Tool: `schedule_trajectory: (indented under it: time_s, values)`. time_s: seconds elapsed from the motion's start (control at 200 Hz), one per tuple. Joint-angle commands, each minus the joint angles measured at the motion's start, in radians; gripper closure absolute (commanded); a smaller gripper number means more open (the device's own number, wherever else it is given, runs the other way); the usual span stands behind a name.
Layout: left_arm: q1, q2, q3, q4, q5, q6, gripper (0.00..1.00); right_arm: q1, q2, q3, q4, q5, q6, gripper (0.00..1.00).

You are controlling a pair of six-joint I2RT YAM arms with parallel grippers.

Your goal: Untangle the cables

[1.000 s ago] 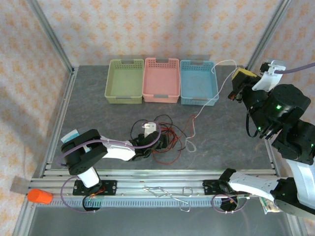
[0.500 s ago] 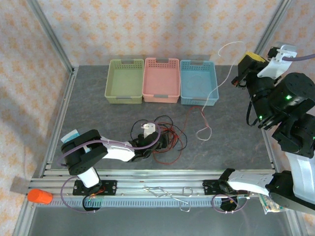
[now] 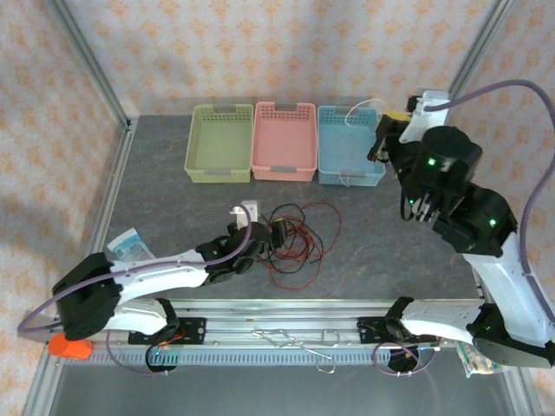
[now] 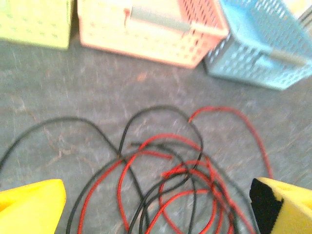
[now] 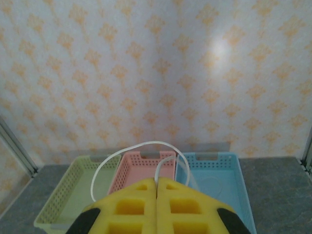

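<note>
Left gripper (image 4: 156,207) is wide open with nothing in it, sitting just over the red and black cables (image 3: 299,247). They're in a tangled heap mid-counter (image 3: 173,208), toward the near side. Right gripper (image 5: 156,187) is clenched on the white cable (image 5: 131,148), held up above the blue basket (image 3: 328,147) at the far right, slack hanging down toward it.

Left hand (image 4: 156,202) spread wide, low; right hand (image 5: 156,191) clamped, high.

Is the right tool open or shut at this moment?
Shut. On the right tool the yellow fingers meet with no gap, and the white cable loops out from between them.
</note>
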Motion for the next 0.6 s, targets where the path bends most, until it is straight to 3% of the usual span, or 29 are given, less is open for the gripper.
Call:
schedule_trajectory:
  time_s: [0.0, 0.26, 0.451, 0.596]
  values:
    - [0.033, -0.079, 0.028, -0.06, -0.021, 0.068, 0.01, 0.005, -0.005, -0.008, 0.027, -0.005, 0.026, 1.0]
    - [0.143, -0.173, 0.113, -0.063, 0.09, 0.145, 0.01, 0.003, 0.06, -0.051, 0.104, -0.019, 0.019, 1.0]
    - [0.195, -0.112, 0.239, -0.071, 0.137, 0.216, 0.0, -0.036, 0.151, -0.037, 0.16, -0.031, 0.006, 1.0]
    - [0.225, -0.04, 0.329, -0.038, 0.198, 0.239, 0.01, -0.118, 0.216, 0.0, 0.2, -0.112, 0.014, 1.0]
